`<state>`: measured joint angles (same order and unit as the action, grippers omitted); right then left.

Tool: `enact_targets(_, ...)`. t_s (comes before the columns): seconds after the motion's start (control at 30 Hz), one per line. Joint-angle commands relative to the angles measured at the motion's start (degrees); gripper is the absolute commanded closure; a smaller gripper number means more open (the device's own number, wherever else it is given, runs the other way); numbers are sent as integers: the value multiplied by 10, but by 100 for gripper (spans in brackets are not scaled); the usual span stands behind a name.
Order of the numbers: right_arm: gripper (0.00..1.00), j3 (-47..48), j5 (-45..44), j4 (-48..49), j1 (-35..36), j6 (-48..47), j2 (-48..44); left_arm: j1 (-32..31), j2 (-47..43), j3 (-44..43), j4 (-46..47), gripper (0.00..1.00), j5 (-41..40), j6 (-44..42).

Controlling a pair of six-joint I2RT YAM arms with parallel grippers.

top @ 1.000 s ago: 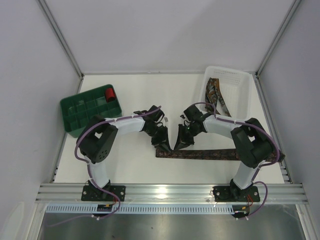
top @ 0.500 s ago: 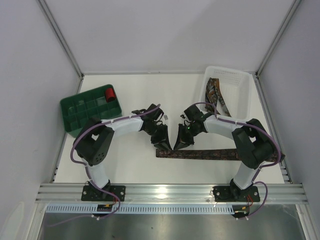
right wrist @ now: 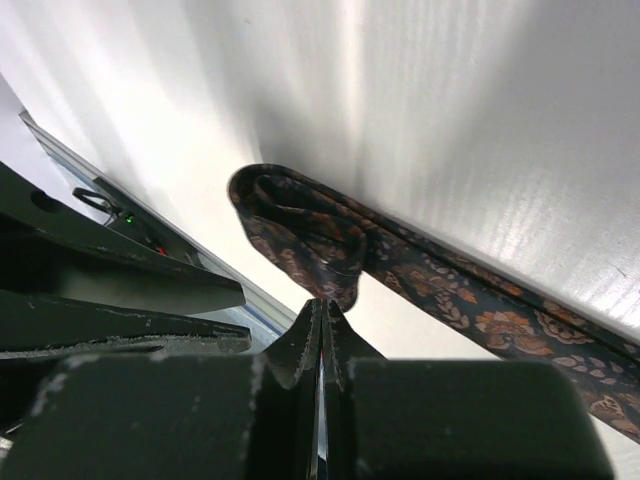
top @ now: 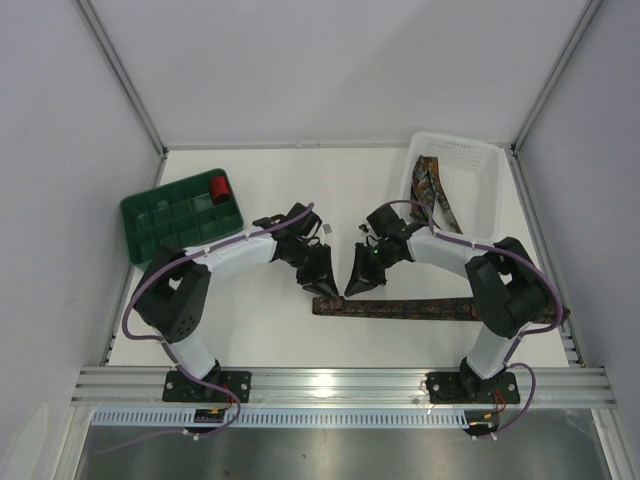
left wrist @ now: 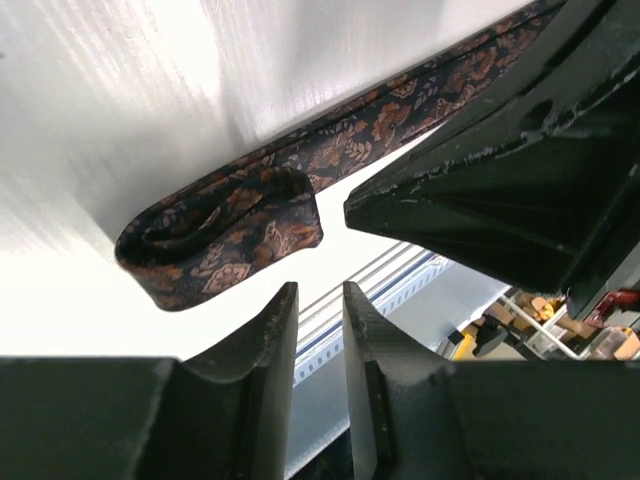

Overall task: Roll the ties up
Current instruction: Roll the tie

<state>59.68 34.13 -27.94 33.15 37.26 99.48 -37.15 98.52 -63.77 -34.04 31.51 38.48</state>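
Observation:
One tie (top: pixel 430 309) lies flat across the near table, its left end curled into a loose small roll (left wrist: pixel 220 235) (right wrist: pixel 300 235). My left gripper (top: pixel 322 283) (left wrist: pixel 318 288) hovers just behind that roll, open by a narrow gap with nothing between its fingers. My right gripper (top: pixel 353 288) (right wrist: pixel 322 303) is shut, its tips right at the roll's edge; no fabric shows between them. In the left wrist view the right gripper (left wrist: pixel 480 215) points at the roll from the right. Another tie (top: pixel 432 190) lies in the white basket (top: pixel 485 165).
A green compartment box (top: pixel 160 225) stands at the left with a small red roll (top: pixel 220 186) in its back corner. The white basket is at the back right. An aluminium rail (top: pixel 340 384) runs along the near edge.
The left arm has swung, its elbow dropping toward the left, and its gripper has drawn slightly back from the tie's rolled end. The right gripper has barely moved.

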Motion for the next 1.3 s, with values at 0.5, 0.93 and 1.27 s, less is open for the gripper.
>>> enact_targets(0.5,98,45,19,3,56,-3,42,56,-105,77,-27,71,-20,-38)
enact_targets(0.93,98,12,-6,3,46,-27,51,66,-103,94,-8,66,7,-39)
enact_targets(1.27,98,-4,-21,10,36,-47,65,67,-69,109,43,55,55,-35)
